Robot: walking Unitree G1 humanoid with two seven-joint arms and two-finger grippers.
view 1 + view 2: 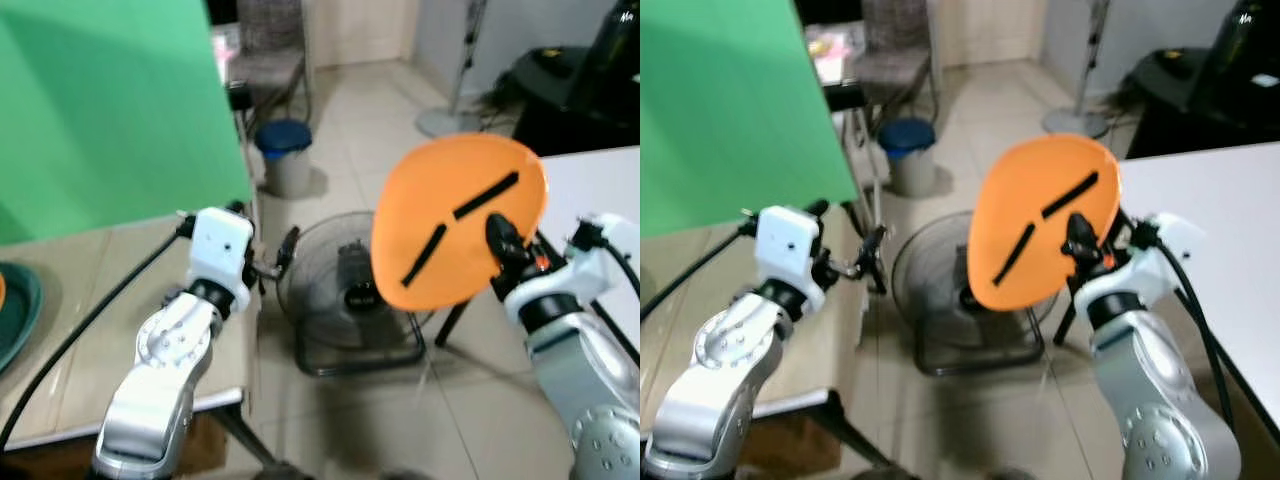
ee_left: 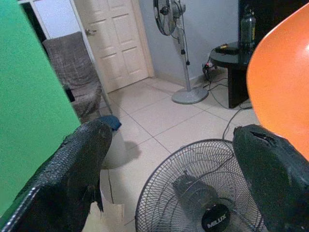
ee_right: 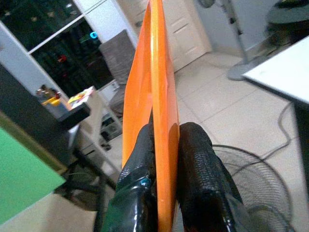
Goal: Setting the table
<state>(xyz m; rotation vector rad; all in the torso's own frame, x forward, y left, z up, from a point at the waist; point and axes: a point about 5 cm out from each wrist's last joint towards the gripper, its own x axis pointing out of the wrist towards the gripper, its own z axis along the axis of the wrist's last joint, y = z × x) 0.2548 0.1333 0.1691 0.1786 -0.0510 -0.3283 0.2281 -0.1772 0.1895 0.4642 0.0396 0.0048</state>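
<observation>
- Plate (image 1: 455, 215): orange, held on edge in mid-air above the floor fan (image 1: 345, 290), in the gap between the two tables.
- Left table (image 1: 90, 300): wood-toned, with a green dish (image 1: 15, 315) at its far left edge.
- Left gripper (image 1: 268, 262): fingers spread wide, empty, pointing across the gap toward the plate.
- Right gripper (image 3: 166, 164): fingers (image 3: 203, 169) pinched on the plate's rim; long axis tilted up.
- White table (image 1: 600, 185): just right of the plate, so the right arm is the nearer.
</observation>
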